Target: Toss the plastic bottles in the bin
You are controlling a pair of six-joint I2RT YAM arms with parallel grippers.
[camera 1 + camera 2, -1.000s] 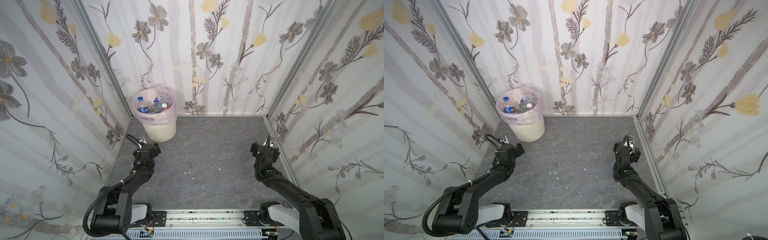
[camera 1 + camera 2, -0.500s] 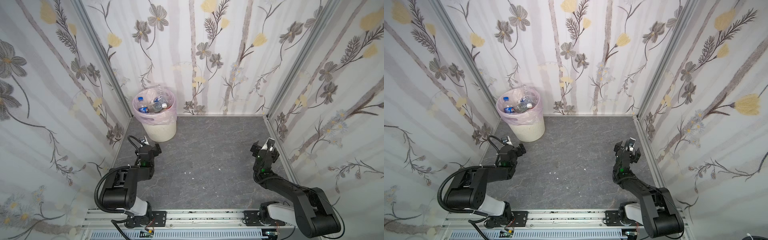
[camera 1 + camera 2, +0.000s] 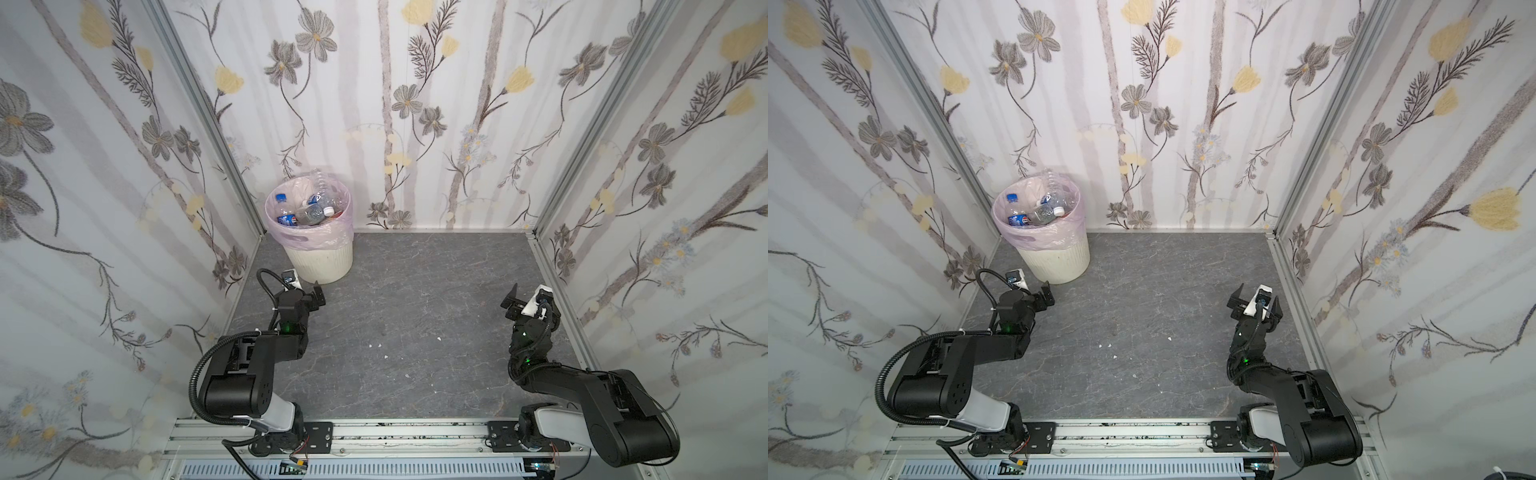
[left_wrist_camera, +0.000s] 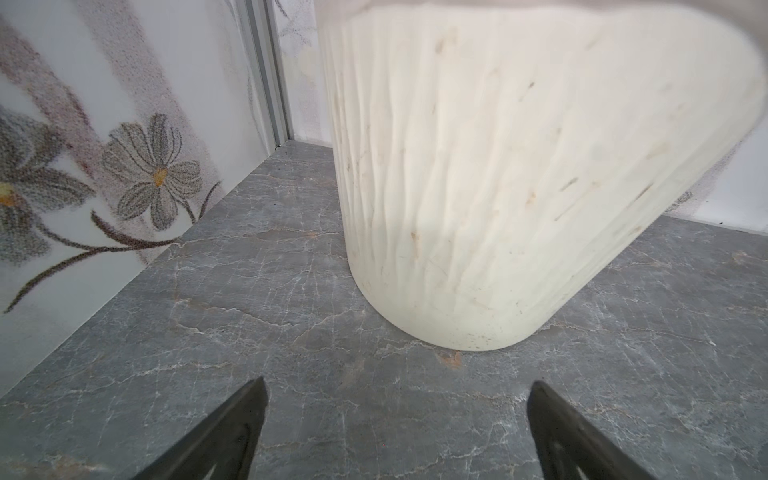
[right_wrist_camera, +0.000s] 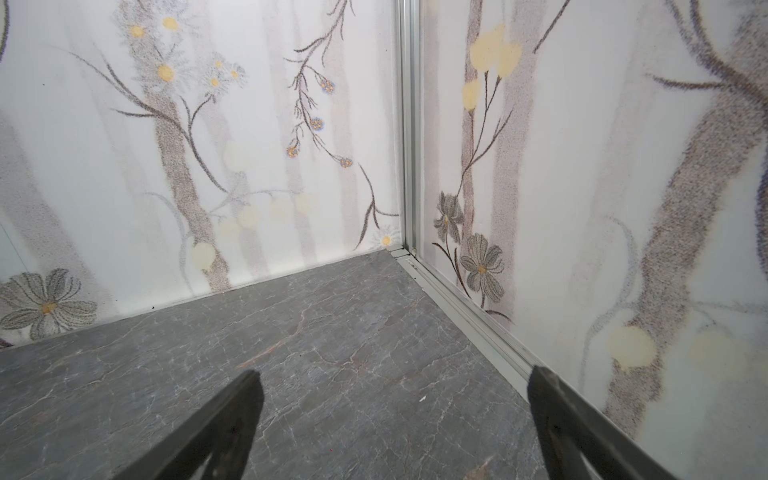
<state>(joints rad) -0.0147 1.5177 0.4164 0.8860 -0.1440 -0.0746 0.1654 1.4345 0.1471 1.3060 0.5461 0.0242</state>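
Note:
The bin (image 3: pixel 320 259) (image 3: pixel 1059 264), cream-white, ribbed and lined with a pink bag, stands in the back left corner in both top views. Several plastic bottles (image 3: pixel 309 210) (image 3: pixel 1034 214), clear with blue labels, lie piled inside it. I see no bottles on the floor. My left gripper (image 3: pixel 305 287) (image 3: pixel 1034 291) (image 4: pixel 397 382) is open and empty, low over the floor just in front of the bin's ribbed wall (image 4: pixel 498 166). My right gripper (image 3: pixel 530 297) (image 3: pixel 1257 301) (image 5: pixel 397 374) is open and empty near the right wall, facing the back right corner.
Flowered wall panels (image 3: pixel 415 104) close in the back and both sides, with metal edging (image 5: pixel 469 320) along the floor. A few small white flecks (image 3: pixel 380 345) lie on the grey stone-pattern floor (image 3: pixel 415 291). The arms' mounting rail (image 3: pixel 395 432) runs along the front.
Both arms have folded their rear links down toward the front rail. The grippers stay about where they were, still open and empty.

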